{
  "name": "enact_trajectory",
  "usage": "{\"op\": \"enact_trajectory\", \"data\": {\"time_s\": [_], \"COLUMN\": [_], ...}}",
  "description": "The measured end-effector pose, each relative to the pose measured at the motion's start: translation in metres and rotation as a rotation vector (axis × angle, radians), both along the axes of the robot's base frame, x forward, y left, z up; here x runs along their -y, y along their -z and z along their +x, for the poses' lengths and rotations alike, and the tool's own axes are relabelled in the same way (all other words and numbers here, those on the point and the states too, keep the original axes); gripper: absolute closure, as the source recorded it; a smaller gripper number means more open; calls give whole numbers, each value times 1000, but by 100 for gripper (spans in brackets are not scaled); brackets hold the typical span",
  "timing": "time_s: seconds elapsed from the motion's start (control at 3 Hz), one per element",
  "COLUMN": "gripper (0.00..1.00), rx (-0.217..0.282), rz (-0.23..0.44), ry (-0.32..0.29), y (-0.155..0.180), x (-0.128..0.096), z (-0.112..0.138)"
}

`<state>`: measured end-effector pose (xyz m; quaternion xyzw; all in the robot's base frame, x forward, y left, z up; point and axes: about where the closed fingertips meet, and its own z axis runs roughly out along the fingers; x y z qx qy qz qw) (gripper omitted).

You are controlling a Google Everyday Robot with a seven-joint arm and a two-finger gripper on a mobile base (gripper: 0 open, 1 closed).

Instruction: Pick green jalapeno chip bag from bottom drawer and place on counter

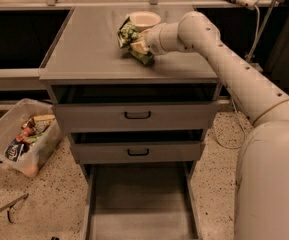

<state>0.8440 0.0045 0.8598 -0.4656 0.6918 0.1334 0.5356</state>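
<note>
Judging by how things lie, the job is nearly finished: the chip bag (128, 34) is out of the bottom drawer (141, 206), which stands pulled open at the foot of the cabinet, and is up at the bench (84, 51), just beside the white bowl (145, 20). The gripper (140, 48) reaches in from the right over the bench top, its fingers opening around the crumpled lower end of the bag. Whether the bag rests on the surface or hangs just above it I cannot tell. What is left, I judge, is to finish letting go and draw the arm away.
</note>
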Motion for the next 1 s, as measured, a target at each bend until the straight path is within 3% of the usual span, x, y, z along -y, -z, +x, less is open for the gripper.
{"op": "enact_trajectory", "data": {"time_s": [0.67,1.0], "gripper": [11,0], "rx": [0,0], "rz": [0,0], "ry": [0,0], "y": [0,0], "x": [0,0], "z": [0,0]}}
